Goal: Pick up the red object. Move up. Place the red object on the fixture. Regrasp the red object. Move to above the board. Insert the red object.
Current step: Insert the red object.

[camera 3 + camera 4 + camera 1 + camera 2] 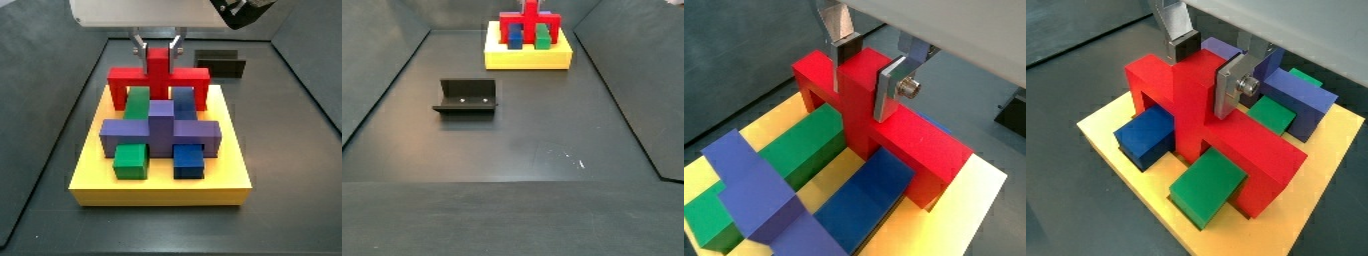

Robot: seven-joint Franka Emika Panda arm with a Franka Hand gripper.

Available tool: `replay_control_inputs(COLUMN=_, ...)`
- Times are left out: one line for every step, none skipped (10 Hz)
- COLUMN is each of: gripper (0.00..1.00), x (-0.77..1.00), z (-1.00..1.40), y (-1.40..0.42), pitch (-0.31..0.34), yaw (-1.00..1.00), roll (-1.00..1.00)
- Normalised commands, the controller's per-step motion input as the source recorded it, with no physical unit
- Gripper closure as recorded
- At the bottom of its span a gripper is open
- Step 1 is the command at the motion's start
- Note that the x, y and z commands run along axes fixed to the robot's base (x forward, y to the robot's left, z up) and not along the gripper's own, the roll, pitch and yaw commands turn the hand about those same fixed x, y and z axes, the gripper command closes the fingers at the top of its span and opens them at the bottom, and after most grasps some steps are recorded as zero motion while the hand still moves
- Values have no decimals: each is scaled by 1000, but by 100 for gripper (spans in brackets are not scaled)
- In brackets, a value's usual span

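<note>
One red object (pixel 158 82) seated on the board (pixel 160 185), gripper (pixel 871 68) pinching its centre tab.

In the upper centre of a side view, the silver fingers (pixel 894 85) clamp the raised tab so both legs hang vertical, straddling the green block (pixel 1208 187) and blue block (pixel 1144 137). Insertion appears near complete. The fixture (pixel 466 97) stands vacant, left of centre.

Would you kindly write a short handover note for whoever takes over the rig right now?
Gripper: over the board, fingers either side of the red object's centre tab; grip looks shut.
Red object: on the board, legs down, straddling the green and blue blocks.
Fixture: empty, away from the board.
Done: pick, regrasp, move over the board.
Left: confirm full seating, release, retract.
</note>
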Motion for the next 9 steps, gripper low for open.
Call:
replay_control_inputs(gripper=100, x=11, z=-151, y=43, pitch=0, yaw=0, roll=-73)
replay_control_inputs(gripper=100, x=83, z=-117, y=0, pitch=9, yaw=0, roll=-49)
replay_control_inputs(gripper=100, x=294, z=17, y=0, pitch=131, yaw=0, roll=0)
replay_control_inputs(gripper=100, x=197, z=274, y=0, pitch=171, yaw=0, roll=0)
replay_control_inputs(gripper=100, x=114, z=71, y=-49, pitch=100, yaw=0, roll=96)
replay_control_inputs(gripper=100, x=0, z=-157, y=0, pitch=0, yaw=0, roll=57)
replay_control_inputs(gripper=100, x=-20, z=-211, y=0, pitch=0, yaw=3, roll=46)
replay_control_inputs(gripper=100, x=-91, z=-206, y=14, pitch=0, yaw=0, roll=53)
replay_control_inputs(gripper=100, x=-171, z=-171, y=63, pitch=0, yaw=0, roll=27)
